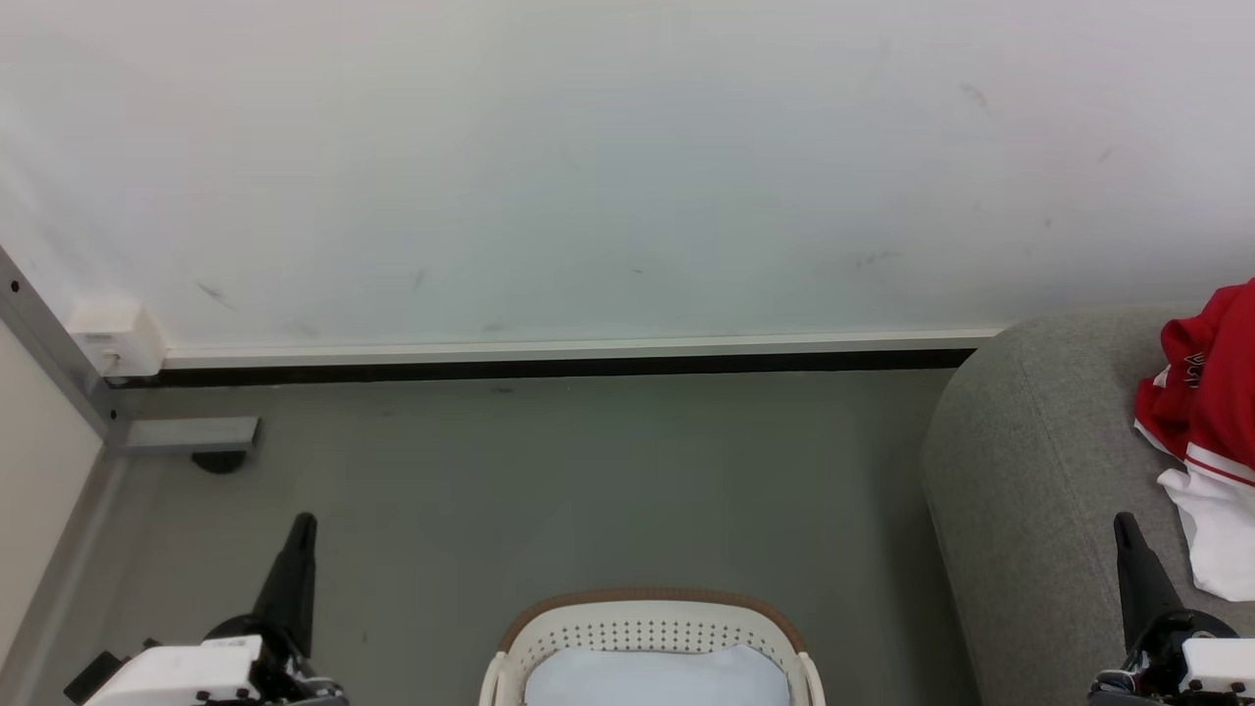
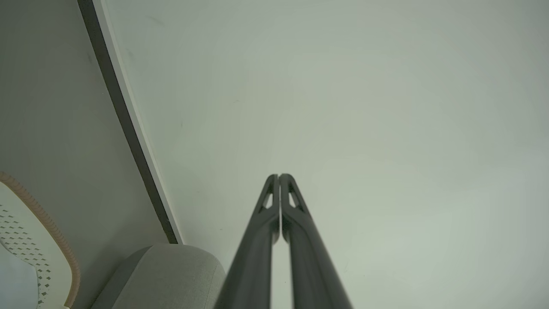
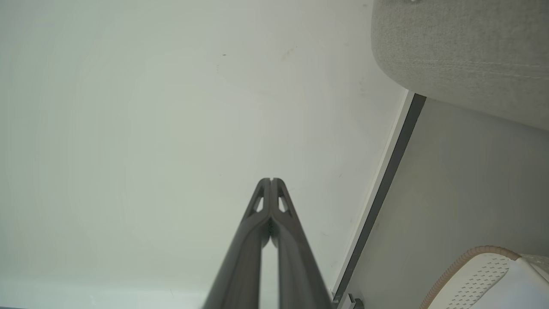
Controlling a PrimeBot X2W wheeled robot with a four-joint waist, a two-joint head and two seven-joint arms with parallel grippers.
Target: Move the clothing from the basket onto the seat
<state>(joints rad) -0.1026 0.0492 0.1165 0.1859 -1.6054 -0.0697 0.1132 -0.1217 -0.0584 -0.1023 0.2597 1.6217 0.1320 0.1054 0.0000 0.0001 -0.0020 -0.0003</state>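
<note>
The left gripper (image 1: 302,525) and right gripper (image 1: 1124,525) are clenched on nothing, the soft, light red-and-white clothing (image 1: 1201,392) lies heaped on the grey seat (image 1: 1029,471) at three o'clock, best pinched at a raised fold, and the basket (image 1: 647,596) at six o'clock possibly holds none.

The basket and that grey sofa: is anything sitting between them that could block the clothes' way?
Nothing visible does. Grey floor lies between the basket and the seat, where red and white clothing rests.

Open floor (image 1: 549,480) ahead (wall (image 1: 588,167) behind), seat (image 1: 1029,461) right
</note>
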